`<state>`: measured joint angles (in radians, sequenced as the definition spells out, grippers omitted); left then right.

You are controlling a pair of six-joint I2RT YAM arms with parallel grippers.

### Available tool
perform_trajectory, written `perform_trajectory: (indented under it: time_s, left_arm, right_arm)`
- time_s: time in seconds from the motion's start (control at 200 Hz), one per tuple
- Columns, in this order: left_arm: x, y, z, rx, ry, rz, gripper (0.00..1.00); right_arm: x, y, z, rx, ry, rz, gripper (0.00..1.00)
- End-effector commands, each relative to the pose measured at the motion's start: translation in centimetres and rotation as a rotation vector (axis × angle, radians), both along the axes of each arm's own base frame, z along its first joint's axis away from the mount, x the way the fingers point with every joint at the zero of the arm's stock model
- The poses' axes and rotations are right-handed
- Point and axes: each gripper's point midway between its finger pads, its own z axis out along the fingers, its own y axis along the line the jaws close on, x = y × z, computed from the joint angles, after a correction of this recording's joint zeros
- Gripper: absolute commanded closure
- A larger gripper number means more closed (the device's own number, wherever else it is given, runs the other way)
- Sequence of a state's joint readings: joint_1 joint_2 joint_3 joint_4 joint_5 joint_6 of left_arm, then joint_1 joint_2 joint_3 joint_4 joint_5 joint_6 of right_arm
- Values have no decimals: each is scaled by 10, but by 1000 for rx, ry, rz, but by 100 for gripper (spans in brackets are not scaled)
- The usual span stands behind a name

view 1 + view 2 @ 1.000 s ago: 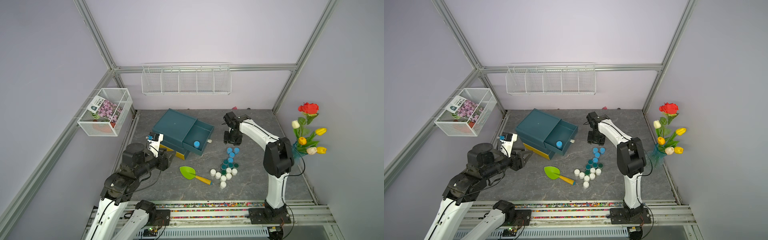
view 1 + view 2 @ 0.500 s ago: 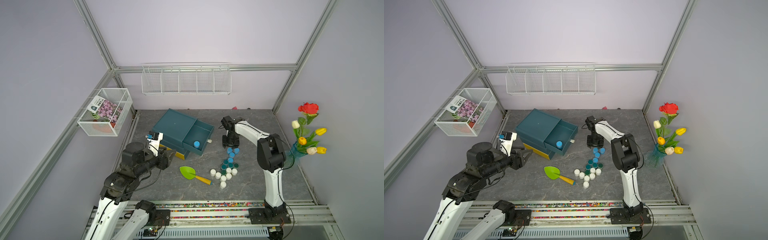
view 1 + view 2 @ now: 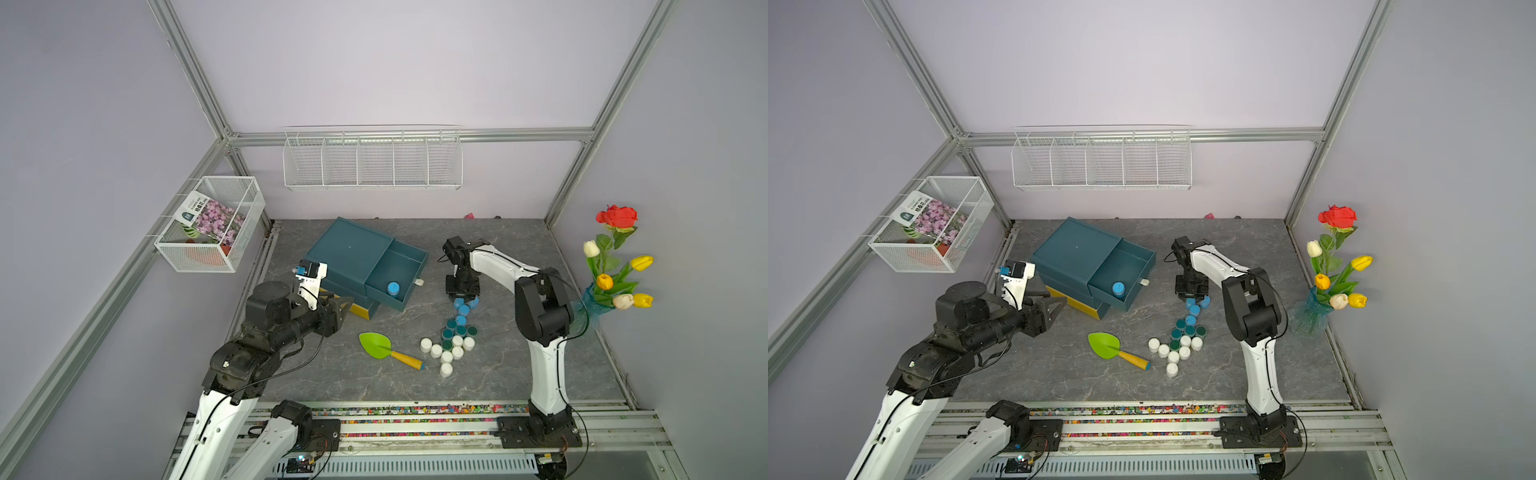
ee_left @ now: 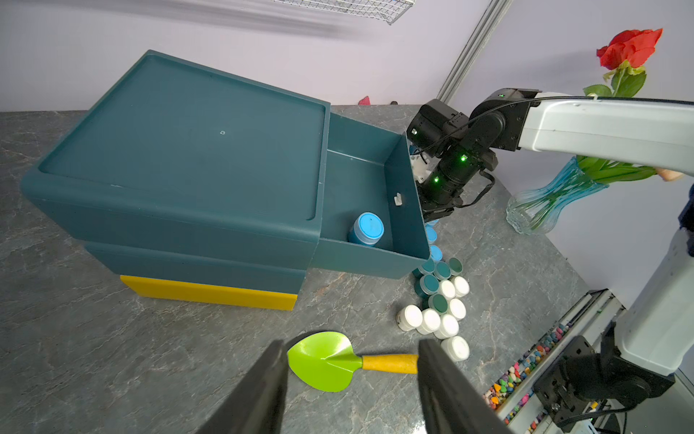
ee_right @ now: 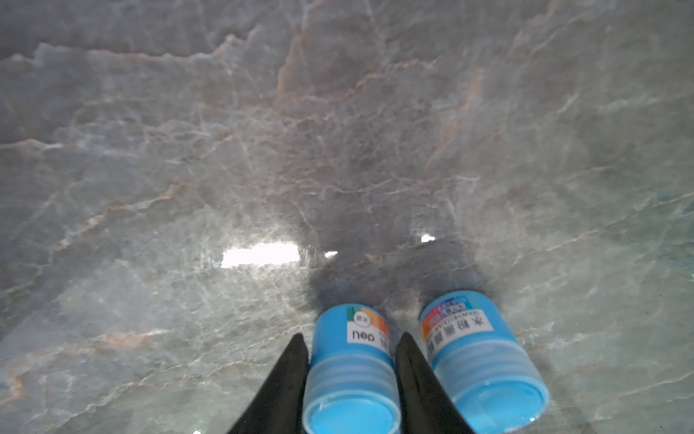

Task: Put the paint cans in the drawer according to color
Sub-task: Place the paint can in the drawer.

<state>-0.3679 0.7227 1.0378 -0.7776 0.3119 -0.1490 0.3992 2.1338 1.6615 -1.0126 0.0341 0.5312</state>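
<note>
Beside open teal plastic drawer (image 3: 397,262), your R gripper (image 5: 351,338) pinches light-blue plastic paint can (image 5: 351,379) at cap; can upright on grey marble tabletop (image 5: 338,112). L gripper (image 4: 352,342) approx half open, empty, hovering.

- In the right wrist view, the light-blue plastic paint jar (image 5: 351,375) inside the right gripper (image 5: 352,336) and the neighbouring light-blue jar (image 5: 480,357) run off the picture's edge.
- In the left wrist view, the open teal plastic drawer (image 4: 407,210) hides that gripper's fingertips.
- Small pink object (image 3: 468,216) at the rear: too small to identify.
</note>
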Motion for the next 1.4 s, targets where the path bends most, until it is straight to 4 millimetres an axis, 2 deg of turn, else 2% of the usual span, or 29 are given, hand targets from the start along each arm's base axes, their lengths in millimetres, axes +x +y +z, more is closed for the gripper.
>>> perform_trajectory:
  time_s: [0.0,0.06,0.195,0.3,0.37,0.495,0.59,0.655,0.83,0.99,1.195,1.395]
  left_arm:
    - [0,-2,17,-26,-40,-3,41]
    - [0,-1,16,-24,-38,1,41]
    - [0,1,14,-20,-34,11,41]
    - [0,1,13,-20,-32,14,41]
    - [0,1,13,-19,-32,14,41]
    - [0,1,14,-21,-33,16,41]
    - [-1,2,16,-24,-36,17,41]
    - [-2,2,17,-30,-39,18,41]
    - [-3,3,19,-40,-42,29,41]
    - [-3,3,19,-53,-38,30,41]
    - [-4,2,22,-62,-45,29,41]
    - [-3,2,23,-65,-48,30,41]
  right_arm:
    - [0,-6,29,-31,-68,-12,95]
    - [3,-6,56,-53,-133,-5,97]
    - [7,6,141,-33,-322,24,98]
    - [8,33,196,39,-450,78,99]
    - [10,60,231,72,-543,131,99]
    - [10,107,260,141,-602,212,99]
    - [7,143,265,188,-598,276,100]
    - [4,162,259,210,-576,306,100]
    - [-5,193,238,266,-505,356,100]
    - [-9,207,219,279,-457,402,100]
    - [-18,209,196,267,-365,419,100]
    - [-30,213,184,263,-310,461,100]
